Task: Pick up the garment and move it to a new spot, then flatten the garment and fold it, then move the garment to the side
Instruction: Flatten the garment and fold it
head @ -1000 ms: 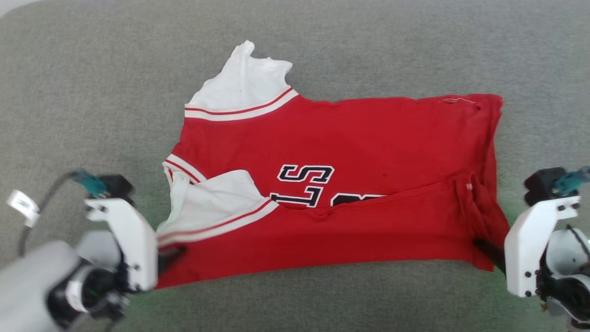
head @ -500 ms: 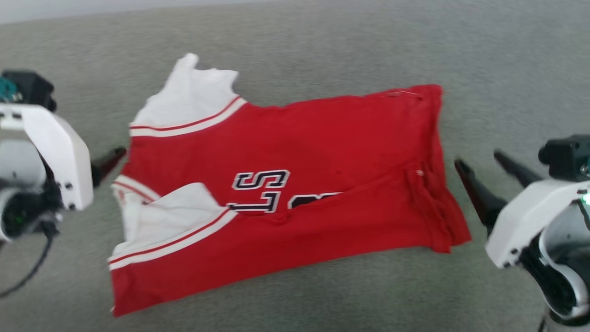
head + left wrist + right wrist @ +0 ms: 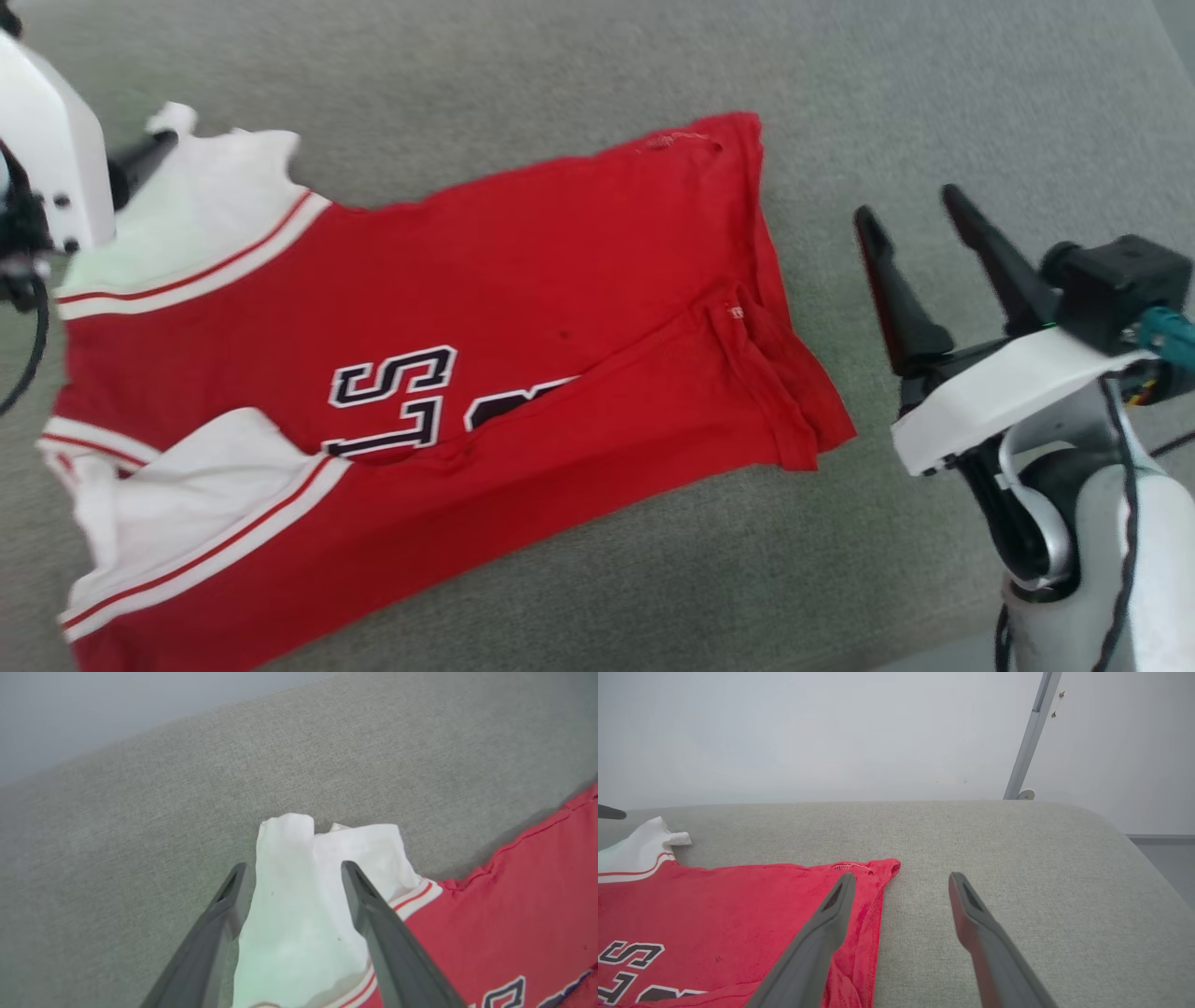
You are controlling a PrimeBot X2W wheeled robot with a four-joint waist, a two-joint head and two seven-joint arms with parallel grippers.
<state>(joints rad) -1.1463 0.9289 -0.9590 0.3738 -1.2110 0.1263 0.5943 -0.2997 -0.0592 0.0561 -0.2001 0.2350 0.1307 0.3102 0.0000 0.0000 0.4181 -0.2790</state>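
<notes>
At the left, the left tool (image 3: 294,865) stands released, its two dark fingers spread to either side of the far sleeve (image 3: 289,933). This white sleeve is crumpled and lies loose. From the wrist view it is hard to tell whether the fingertips touch the cloth or hang just above it.

The garment (image 3: 523,280) lies spread across the grey fabric-covered surface (image 3: 560,75), collar end to the left and hem (image 3: 775,373) to the right. The near sleeve (image 3: 187,485) is turned in over the chest. The near long edge is folded up over the lower part of the black lettering (image 3: 392,397).

It looks like thin, soft knit: light, limp and without stiffness, so it would likely sag and drag from any single grip. The striped trim (image 3: 187,275) and the doubled hem are probably the firmest places to pinch, taken at two well-separated corners so the cloth stays taut. A pinch in the open red middle would likely only bunch it.

At the right, the right tool (image 3: 907,203) is also released and grasps nothing. It sits just beside the hem, its nearer finger over the red edge in its wrist view.
</notes>
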